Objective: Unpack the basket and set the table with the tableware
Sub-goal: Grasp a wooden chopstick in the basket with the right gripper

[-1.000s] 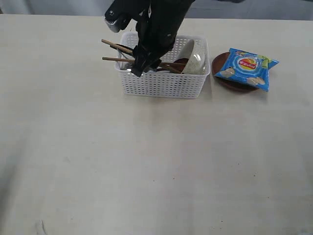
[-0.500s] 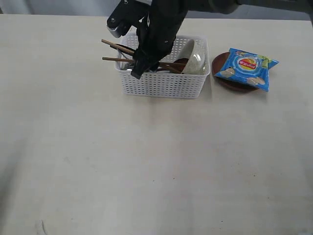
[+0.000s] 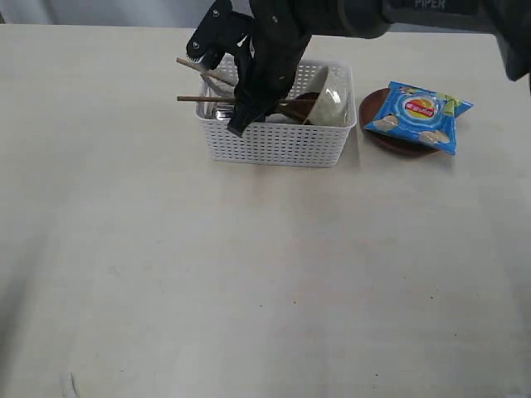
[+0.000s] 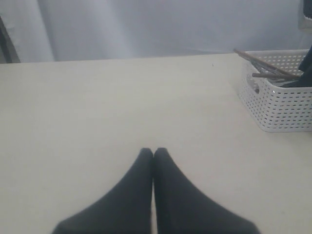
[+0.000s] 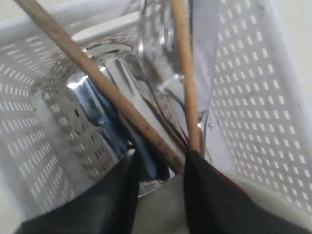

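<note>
The white basket point(image 3: 274, 145) stands at the back of the table point(image 3: 249, 274). My right gripper point(image 3: 241, 124) reaches down into its left end. In the right wrist view its jaws point(image 5: 160, 158) stand partly open, straddling the rim of the off-white bowl point(image 5: 97, 97) and one of the two chopsticks point(image 5: 97, 78); a gap shows between the fingers. Silver cutlery point(image 5: 156, 63) lies loose in the basket. The off-white bowl point(image 3: 332, 104) and the wooden spoon point(image 3: 303, 104) lie in the basket's right end. My left gripper point(image 4: 154, 152) is shut and empty over bare table, well away from the basket point(image 4: 282, 107).
A blue chip bag point(image 3: 419, 114) lies on the dark brown plate point(image 3: 373, 124) just right of the basket. The chopsticks point(image 3: 203, 99) stick out over the basket's left rim. Wide bare tabletop spreads in front and to the left.
My right gripper's jaws have narrowed inside the basket. The upper chopstick's outer end has risen a little. The left gripper has not moved.
</note>
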You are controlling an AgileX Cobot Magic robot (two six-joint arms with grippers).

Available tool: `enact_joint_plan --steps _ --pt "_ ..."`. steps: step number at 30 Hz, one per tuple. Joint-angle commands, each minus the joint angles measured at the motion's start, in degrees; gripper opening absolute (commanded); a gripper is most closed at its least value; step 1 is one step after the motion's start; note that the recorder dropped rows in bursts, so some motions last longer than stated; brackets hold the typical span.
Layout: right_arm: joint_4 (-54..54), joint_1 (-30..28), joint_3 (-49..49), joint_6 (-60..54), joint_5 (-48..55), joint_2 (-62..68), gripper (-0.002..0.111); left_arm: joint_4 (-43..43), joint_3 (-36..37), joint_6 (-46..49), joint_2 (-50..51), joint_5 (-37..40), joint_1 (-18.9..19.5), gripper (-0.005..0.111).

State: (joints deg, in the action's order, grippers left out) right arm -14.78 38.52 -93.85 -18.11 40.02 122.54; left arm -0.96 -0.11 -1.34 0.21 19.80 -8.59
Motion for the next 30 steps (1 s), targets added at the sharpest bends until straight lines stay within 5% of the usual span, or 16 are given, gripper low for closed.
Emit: enact_joint_plan --steps 1,3,20,22,23,25,28,30 --pt "-1.1 -0.2 -0.1 0.2 -1.0 0.3 0.012 0.2 0.1 0.0 -0.2 -0.2 -0.4 0.0" --pt "-1.1 -0.2 -0.1 0.1 -1.2 0.3 -0.001 0.2 0.1 0.0 -0.2 -0.2 -0.4 0.0" --pt "1.6 -0.2 -0.1 -1.5 1.0 -6.2 0.0 0.2 0.1 0.0 -0.2 -0.2 -0.4 0.0" --pt "7.2 -1.5 -2.1 -3.1 8.1 -5.5 0.013 0.2 0.1 0.0 -0.2 -0.2 -0.4 0.0" --pt "11.5 -3.4 -5.3 -3.3 13.5 -3.8 0.036 0.2 0.1 0.0 -0.2 -0.2 -0.4 0.0" --pt "16.9 -6.0 -11.1 -4.3 19.5 -0.9 0.059 0.2 0.1 0.0 -0.2 -0.2 -0.4 0.0" --pt "17.5 -6.9 -18.3 -7.9 25.9 3.3 0.044 0.2 0.1 0.0 -0.2 -0.2 -0.4 0.0" --pt "17.8 -6.9 -21.1 -10.6 27.9 5.7 0.045 0.2 0.1 0.0 -0.2 -0.2 -0.4 0.0"
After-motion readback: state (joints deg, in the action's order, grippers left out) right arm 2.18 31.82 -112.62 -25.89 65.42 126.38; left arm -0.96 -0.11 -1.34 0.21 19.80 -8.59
